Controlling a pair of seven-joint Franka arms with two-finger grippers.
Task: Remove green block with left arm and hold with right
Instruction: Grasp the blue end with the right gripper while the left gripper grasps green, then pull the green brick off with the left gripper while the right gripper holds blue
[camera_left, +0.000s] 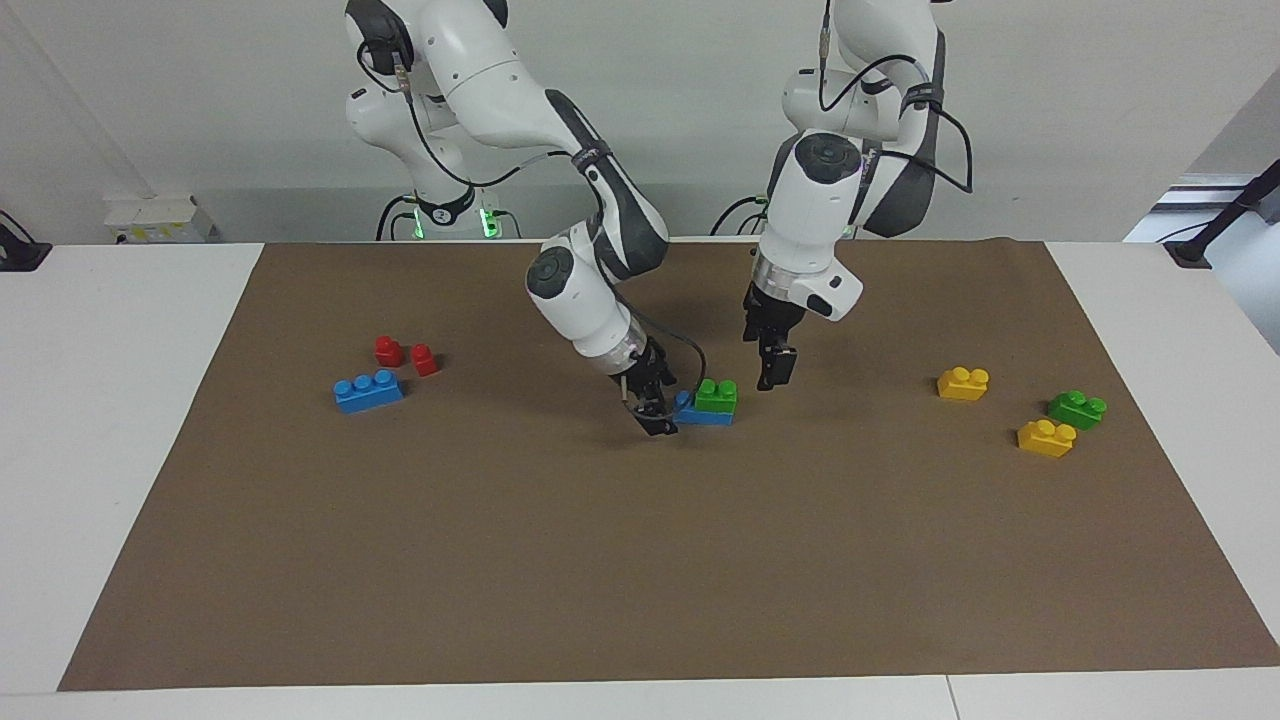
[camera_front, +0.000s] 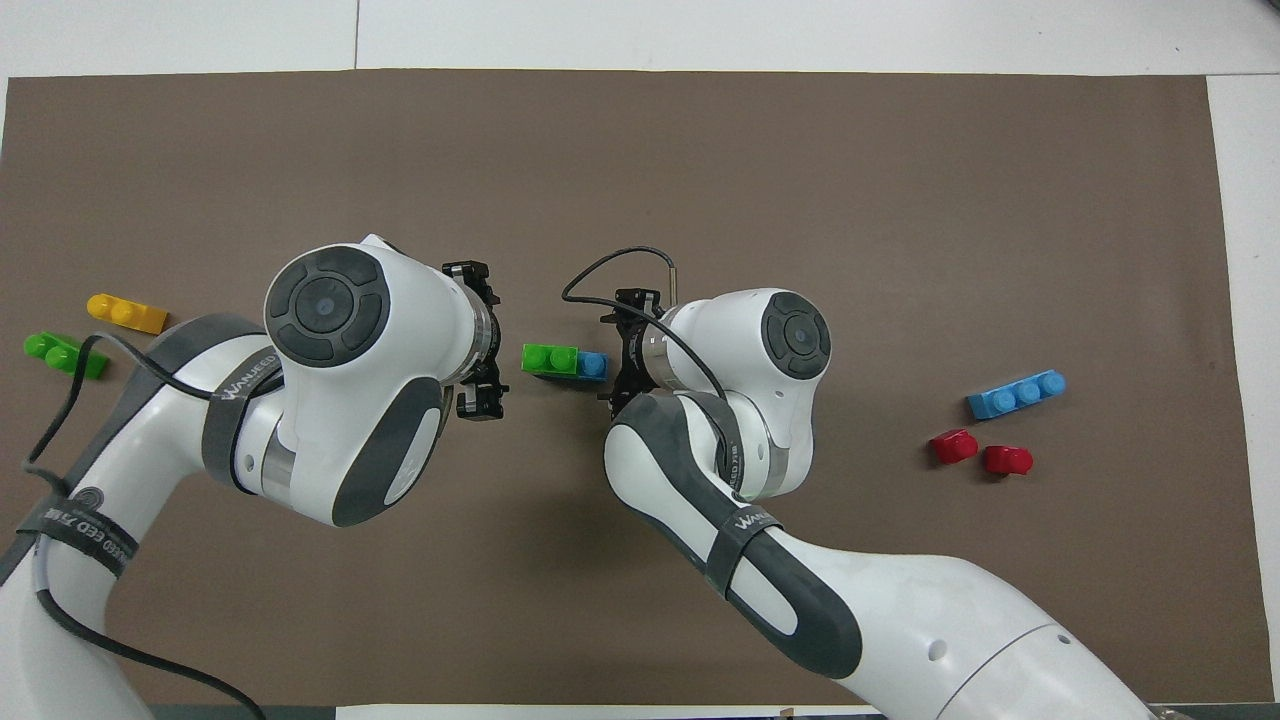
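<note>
**Both claws spread wide, flanking the stacked green block**

Your right gripper (camera_left: 660, 418) is down at the mat (camera_left: 640, 560), its fingers apart and holding nothing, just beside the bare end of the blue brick (camera_left: 688, 409) that carries the green block (camera_left: 716, 395). Whether a fingertip touches that blue end you cannot tell from either view. Your left gripper (camera_left: 775, 372) hangs in the air on the green block's other flank, toward the left arm's end of the table, its fingers also apart and empty, clear of the block.

Taking the blue brick as your landmark: the green block sits on top of it, studs up, covering the part toward the left arm's end and leaving one blue stud bare toward the right arm's end. The green block's long axis runs along the blue brick's own length, from one arm's end of the table toward the other, so one short end faces each gripper. In the overhead view the stack (camera_front: 563, 361) lies directly between the two claws.

Well away from the blue brick, toward the left arm's end, lie a second green block (camera_left: 1077, 409) and two yellow bricks (camera_left: 1004, 410). Toward the right arm's end lie another blue brick (camera_left: 369, 390) and two red pieces (camera_left: 405, 355).
</note>
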